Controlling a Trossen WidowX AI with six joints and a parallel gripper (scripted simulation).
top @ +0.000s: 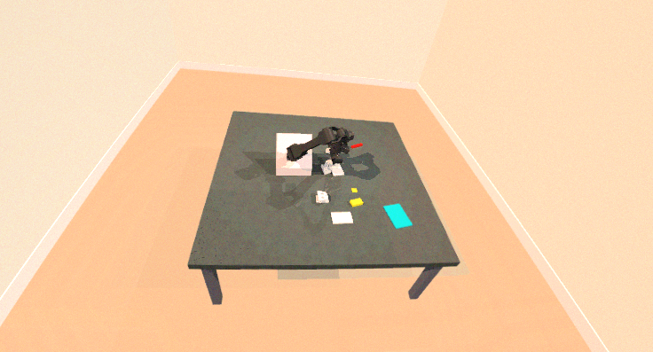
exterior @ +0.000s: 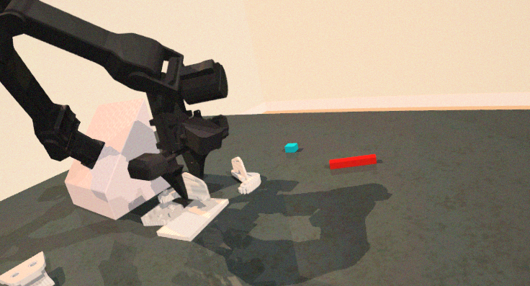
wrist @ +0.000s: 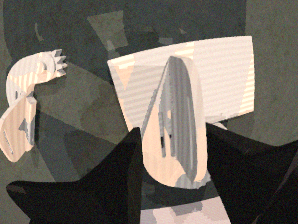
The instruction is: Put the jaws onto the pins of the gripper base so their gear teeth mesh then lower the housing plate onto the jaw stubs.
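Well, the gripper (top: 336, 160) (exterior: 193, 188) (wrist: 166, 129) has its fingers partly open, closed in on a white jaw (top: 328, 161) (exterior: 196, 188) (wrist: 175, 155) pinched between them. That jaw is low over the dark table (top: 255, 240) (exterior: 444, 217), well inside every table edge, by the far side of a flat white plate (top: 337, 169) (exterior: 192, 225) (wrist: 225, 75). Whether it touches the plate, I can't tell.

Room is tight on the left, where a big pale block (top: 294, 171) (exterior: 99, 188) stands close. To the right it opens up, with the loose toothed jaw (exterior: 248, 182) (wrist: 32, 75) near the gripper and a red bar (top: 356, 145) (exterior: 352, 162) farther off. A knobbly white part (top: 325, 169) (exterior: 159, 215) lies just beside the plate's left side.

From the wrist, the held jaw's long axis runs up and down the view, its narrow end pointing across the plate and its broad, rounded end down between the fingers. The loose jaw's teeth point right in that same view, and neither jaw is seated on a pin
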